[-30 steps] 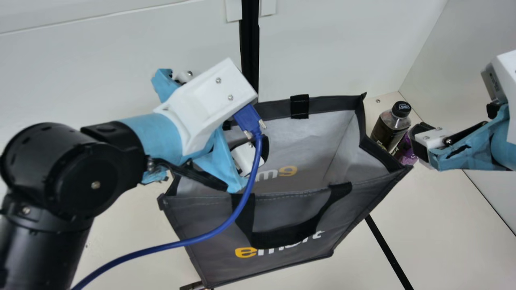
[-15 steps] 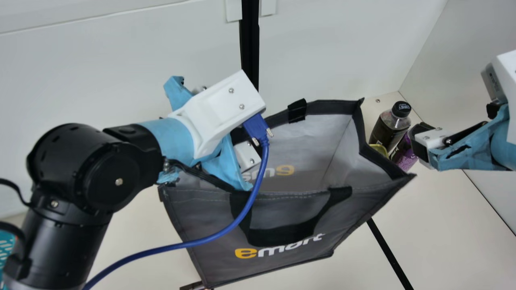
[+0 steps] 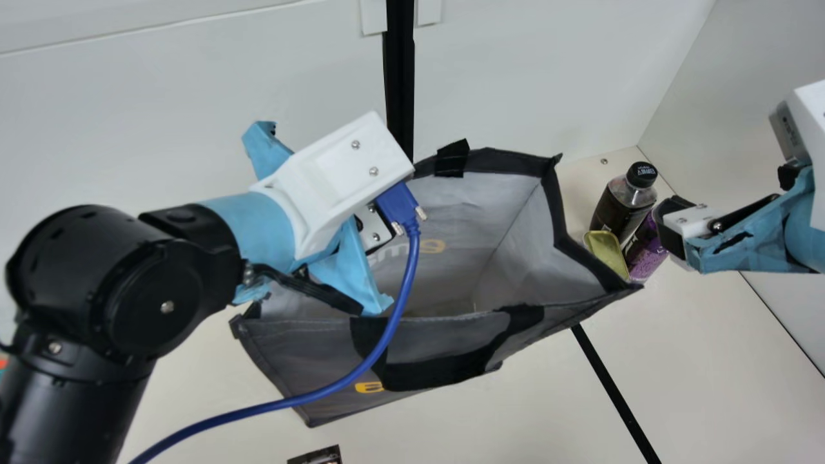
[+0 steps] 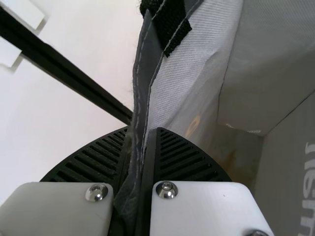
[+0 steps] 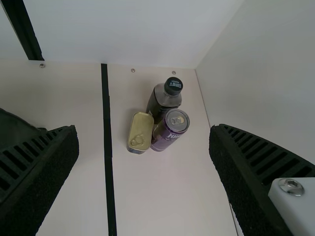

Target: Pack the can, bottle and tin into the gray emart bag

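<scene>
In the main view my left gripper [image 3: 379,229] is at the left part of the far rim of the gray bag [image 3: 290,367]; the bag's mouth gapes upward. The left wrist view has my left gripper [image 4: 142,132] shut on the bag's rim [image 4: 140,88]. My right gripper [image 3: 677,225] is right of the bag, its fingers spread; in its wrist view the right gripper [image 5: 144,132] holds nothing. The dark bottle [image 3: 622,206], purple can [image 3: 646,252] and gold tin [image 3: 604,251] stand close together beyond the bag's right edge. The can [image 5: 170,129] is partly hidden by my right gripper in the main view.
White walls [image 3: 548,77] rise behind and at the right of the cream table [image 3: 709,386]. A black strip [image 3: 615,393] crosses the table. A small dark object [image 3: 316,456] lies at the front edge, and a blue cable hangs from the left arm.
The bag has shifted left and its lower front has swung upward, uncovering the tin. My left gripper moved right, then back left and closed on the rim. The right arm kept still.
</scene>
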